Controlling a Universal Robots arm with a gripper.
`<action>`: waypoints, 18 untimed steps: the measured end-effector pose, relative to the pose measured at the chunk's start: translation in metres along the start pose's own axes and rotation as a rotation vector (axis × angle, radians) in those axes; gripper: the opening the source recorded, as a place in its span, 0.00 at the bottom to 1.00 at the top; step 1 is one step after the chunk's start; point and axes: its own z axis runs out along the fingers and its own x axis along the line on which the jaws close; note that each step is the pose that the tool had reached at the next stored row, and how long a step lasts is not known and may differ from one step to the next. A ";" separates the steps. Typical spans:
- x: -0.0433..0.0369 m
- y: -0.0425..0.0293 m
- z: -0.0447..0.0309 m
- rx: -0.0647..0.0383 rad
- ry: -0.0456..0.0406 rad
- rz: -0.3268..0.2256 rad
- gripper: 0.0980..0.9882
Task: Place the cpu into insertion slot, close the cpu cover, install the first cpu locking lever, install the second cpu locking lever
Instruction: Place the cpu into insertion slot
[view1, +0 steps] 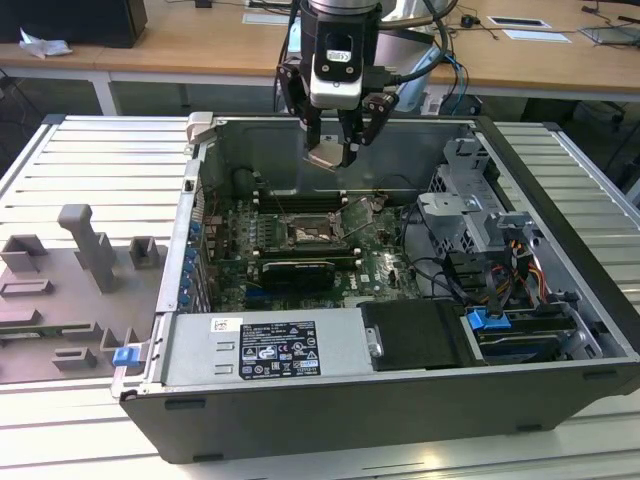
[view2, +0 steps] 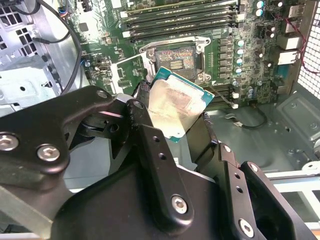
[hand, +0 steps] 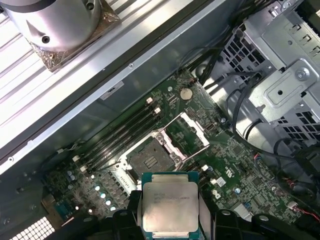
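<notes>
My gripper (view1: 330, 150) hangs over the open computer case, shut on the cpu (view1: 327, 157). The cpu (view2: 175, 105) is a flat square chip with a pale metal top and a green edge, pinched on two opposite sides between the black fingers (view2: 145, 125). In the first wrist view the cpu (hand: 170, 205) sits in the gripper (hand: 170, 220), well above the board. The insertion slot (hand: 146, 160) lies bare below, a dark square socket with a silvery rim (view2: 175, 59) (view1: 307, 233). The cpu cover (hand: 187, 132) stands swung open beside the socket.
Long memory slots (view1: 300, 200) run behind the socket and more memory slots lie in front of it. A drive cage (view1: 470, 200) with cables fills the exterior view's right. The power supply (view1: 265, 350) is nearest. Grey fixtures (view1: 85, 245) stand on the table.
</notes>
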 end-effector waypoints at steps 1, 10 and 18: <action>0.0000 0.0000 0.0000 0.000 -0.0003 0.003 0.50; 0.0000 0.0000 0.0000 -0.001 -0.0037 0.041 0.50; 0.0000 0.0000 0.0000 -0.001 -0.0064 0.072 0.50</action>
